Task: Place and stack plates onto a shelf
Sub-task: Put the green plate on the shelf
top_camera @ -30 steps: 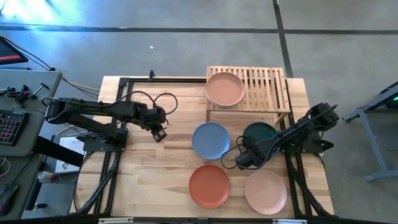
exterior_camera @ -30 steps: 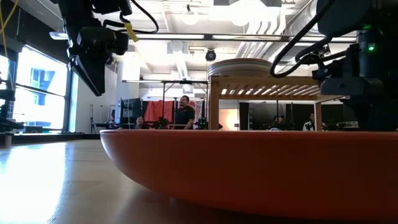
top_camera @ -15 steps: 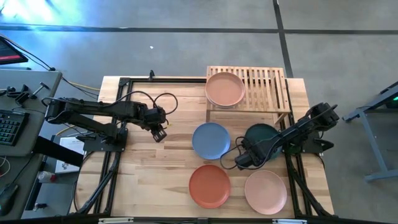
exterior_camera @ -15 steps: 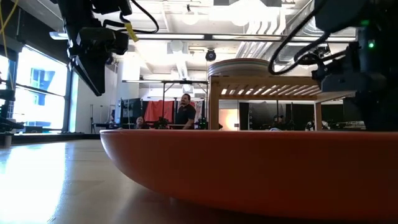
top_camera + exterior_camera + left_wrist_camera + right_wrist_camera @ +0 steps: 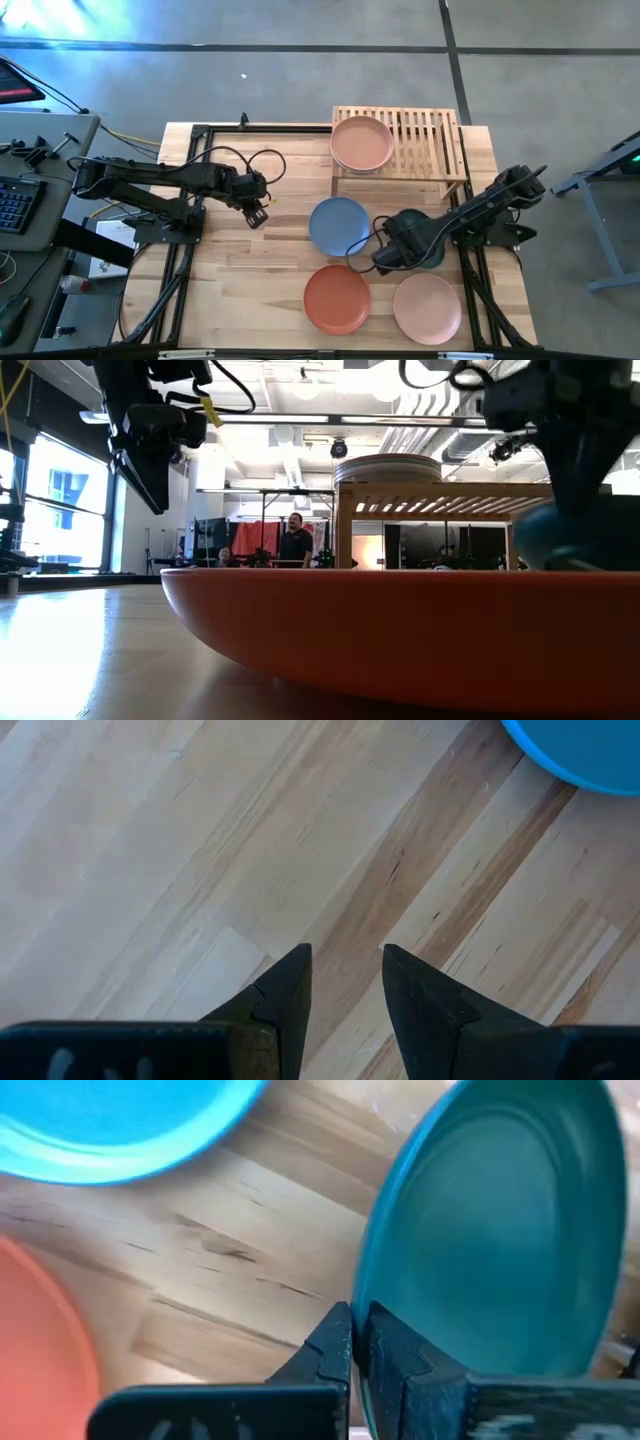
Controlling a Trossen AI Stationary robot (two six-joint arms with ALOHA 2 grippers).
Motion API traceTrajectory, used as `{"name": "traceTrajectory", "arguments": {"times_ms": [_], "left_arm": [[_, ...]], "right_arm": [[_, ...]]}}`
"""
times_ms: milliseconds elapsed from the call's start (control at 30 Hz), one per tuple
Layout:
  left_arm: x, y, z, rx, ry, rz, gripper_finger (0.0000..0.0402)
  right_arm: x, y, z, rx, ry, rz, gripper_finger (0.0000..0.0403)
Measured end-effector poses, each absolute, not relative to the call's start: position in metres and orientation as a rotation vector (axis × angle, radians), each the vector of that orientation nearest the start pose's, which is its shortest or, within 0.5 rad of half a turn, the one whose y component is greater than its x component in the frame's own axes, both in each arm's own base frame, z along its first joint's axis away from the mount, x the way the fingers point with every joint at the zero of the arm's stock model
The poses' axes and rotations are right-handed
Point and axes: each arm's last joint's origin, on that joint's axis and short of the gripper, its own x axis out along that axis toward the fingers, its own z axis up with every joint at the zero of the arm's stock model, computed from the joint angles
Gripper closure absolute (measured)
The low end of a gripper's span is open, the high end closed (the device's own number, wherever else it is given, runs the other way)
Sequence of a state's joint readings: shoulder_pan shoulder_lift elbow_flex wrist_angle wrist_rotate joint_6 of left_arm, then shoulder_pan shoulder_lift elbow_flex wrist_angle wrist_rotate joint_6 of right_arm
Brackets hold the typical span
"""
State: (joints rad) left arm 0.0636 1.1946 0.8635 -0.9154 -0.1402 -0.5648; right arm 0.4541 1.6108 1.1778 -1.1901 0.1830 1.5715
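The dark green plate (image 5: 432, 243) sits tilted off the butcher-block table (image 5: 250, 290), its rim pinched between the closed fingers of the right gripper (image 5: 383, 259); in the right wrist view the plate (image 5: 500, 1230) rises on edge from that clamp (image 5: 352, 1342), its hollow face turned toward the camera. It hangs just right of the blue plate (image 5: 339, 225), behind the peach plate, with that and the terracotta-orange plate (image 5: 337, 298) both lying flat along the table's near edge. Behind them, the light-wood shelf (image 5: 430, 140) stands at the table's far edge with a pink plate (image 5: 362, 143) resting on the left half of its slatted top; the right half is bare slats. From table height, the orange plate's rim (image 5: 400, 630) fills the foreground, the shelf (image 5: 440, 500) behind it. The left gripper (image 5: 258, 215) hovers over bare wood at the table's left side, well apart from the plates, its fingers (image 5: 290, 985) parted and holding nothing. People (image 5: 296, 542) are visible in the room beyond the table.
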Motion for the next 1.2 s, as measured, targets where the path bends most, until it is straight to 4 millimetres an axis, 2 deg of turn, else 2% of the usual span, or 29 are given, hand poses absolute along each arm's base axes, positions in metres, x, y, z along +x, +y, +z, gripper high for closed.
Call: {"name": "traceTrajectory", "arguments": {"times_ms": [633, 967, 1200], "left_arm": [[0.204, 0.017, 0.235, -0.423, 1.166, 0.511, 0.0289], [0.204, 0.017, 0.235, -0.423, 1.166, 0.511, 0.0289], [0.204, 0.017, 0.235, -0.423, 1.166, 0.511, 0.0289]], "right_arm": [[0.261, 0.121, 0.277, 0.792, 1.199, -0.886, 0.0403], [0.265, 0.125, 0.328, 0.802, 1.159, -0.754, 0.0403], [0.257, 0.119, 0.368, 0.772, 1.107, -0.739, 0.0403]]}}
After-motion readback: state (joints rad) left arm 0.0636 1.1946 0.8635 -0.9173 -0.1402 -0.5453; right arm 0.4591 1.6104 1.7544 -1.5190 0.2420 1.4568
